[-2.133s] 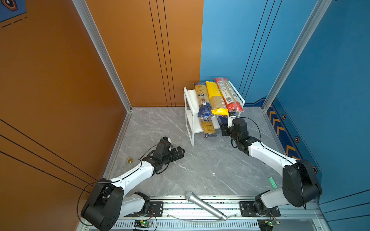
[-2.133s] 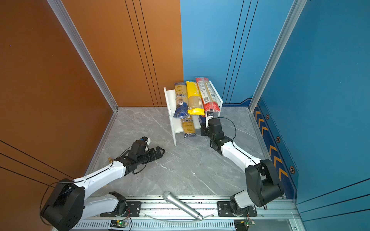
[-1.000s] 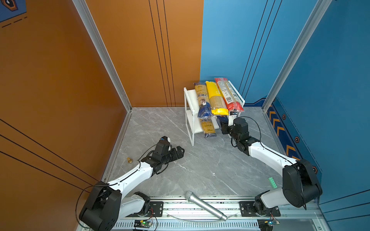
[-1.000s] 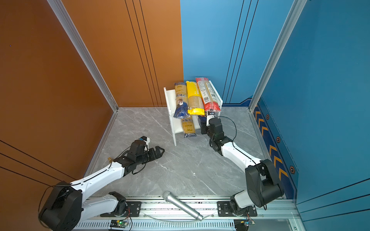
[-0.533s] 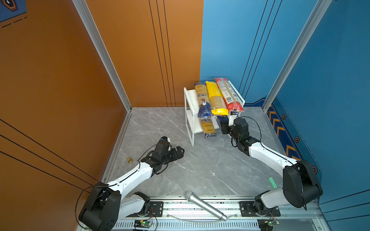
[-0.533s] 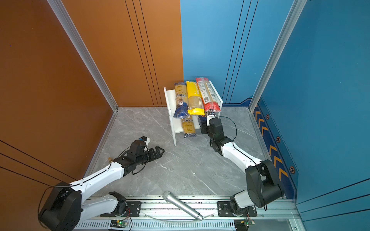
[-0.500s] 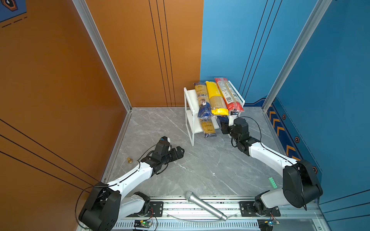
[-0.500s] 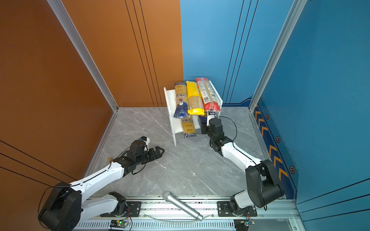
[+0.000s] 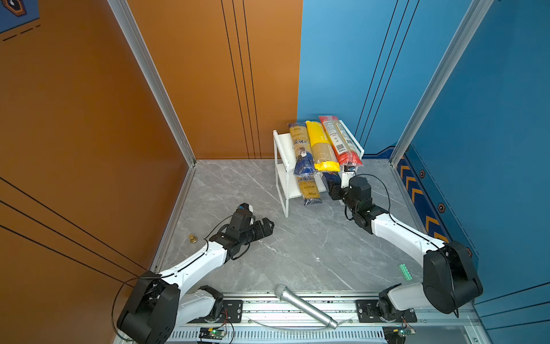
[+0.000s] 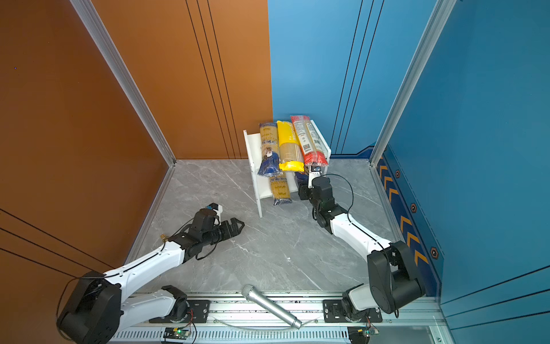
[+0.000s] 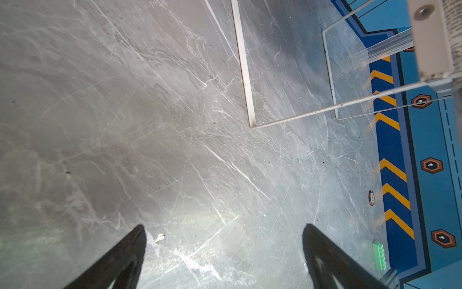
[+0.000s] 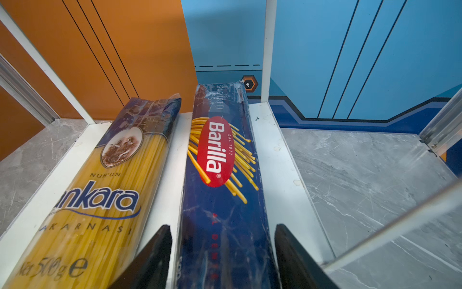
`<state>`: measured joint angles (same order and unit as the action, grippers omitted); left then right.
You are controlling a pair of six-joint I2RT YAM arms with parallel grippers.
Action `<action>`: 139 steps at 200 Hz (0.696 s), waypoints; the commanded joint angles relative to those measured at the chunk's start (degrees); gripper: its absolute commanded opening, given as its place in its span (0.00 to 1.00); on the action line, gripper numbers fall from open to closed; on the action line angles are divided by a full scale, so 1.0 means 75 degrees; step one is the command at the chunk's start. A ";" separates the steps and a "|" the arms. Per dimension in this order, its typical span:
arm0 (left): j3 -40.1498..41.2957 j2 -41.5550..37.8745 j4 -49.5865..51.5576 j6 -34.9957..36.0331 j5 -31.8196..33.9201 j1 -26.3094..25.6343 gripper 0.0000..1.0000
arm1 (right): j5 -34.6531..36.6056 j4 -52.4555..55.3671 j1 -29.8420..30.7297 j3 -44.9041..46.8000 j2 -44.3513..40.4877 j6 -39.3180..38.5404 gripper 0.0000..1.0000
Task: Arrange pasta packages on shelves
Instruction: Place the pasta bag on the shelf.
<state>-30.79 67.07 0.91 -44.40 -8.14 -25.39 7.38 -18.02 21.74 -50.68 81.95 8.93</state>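
When viewed from above, locate shelves (image 9: 282, 149) at rear of counter (image 9: 297, 253), close to blue wall, in both top views. On upper board, side by side, near ends overhanging front edge: upper ankara bag (image 9: 302, 152), yellow bag (image 9: 320, 146), red bag (image 9: 339, 140). On lower board: lower ankara bag (image 9: 308, 187), near end protruding past frame; Barilla bag (image 9: 331, 178) beside it, mostly hidden under yellow bag. Right gripper (image 9: 334, 190) at near end of Barilla bag, level with lower board. Left gripper (image 9: 266, 227) well apart from shelves, over bare counter, jaws spread wide, holding nothing. Microphone (image 9: 303, 306) lying across front rail; green block (image 9: 405, 271) near right arm base.

Left wrist view: left gripper (image 11: 223, 227) fully spread above counter, nothing between fingers. White frame tube of shelves (image 11: 246, 75) ahead; green block (image 11: 379, 255) by blue wall.

Right wrist view: Barilla bag (image 12: 220, 150) lying flat and lengthwise on lower board, logo up, between fingers of right gripper (image 12: 220, 230). Jaws parted slightly wider than bag, one finger just beside each long edge; sliver of white board visible at one side, no clamp evident. Lower ankara bag (image 12: 107, 187) parallel, strip of bare board between the two.
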 commanded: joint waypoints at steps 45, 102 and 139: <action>0.0041 -0.0095 0.0105 0.0108 0.0101 0.0080 0.98 | 0.0088 -0.0304 -0.0039 0.0106 -0.0303 -0.0008 0.67; 0.0042 -0.0093 0.0113 0.0096 0.0087 0.0081 0.98 | 0.0089 -0.0364 -0.0036 0.0214 -0.0402 -0.0018 0.71; 0.0062 -0.0118 0.0107 0.0096 0.0090 0.0082 0.98 | 0.0080 -0.0363 -0.0033 0.0275 -0.0479 -0.0019 0.73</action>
<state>-30.79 67.07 0.91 -44.42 -8.14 -25.39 7.35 -18.68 21.74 -49.34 80.60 8.93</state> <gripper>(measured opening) 0.978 0.719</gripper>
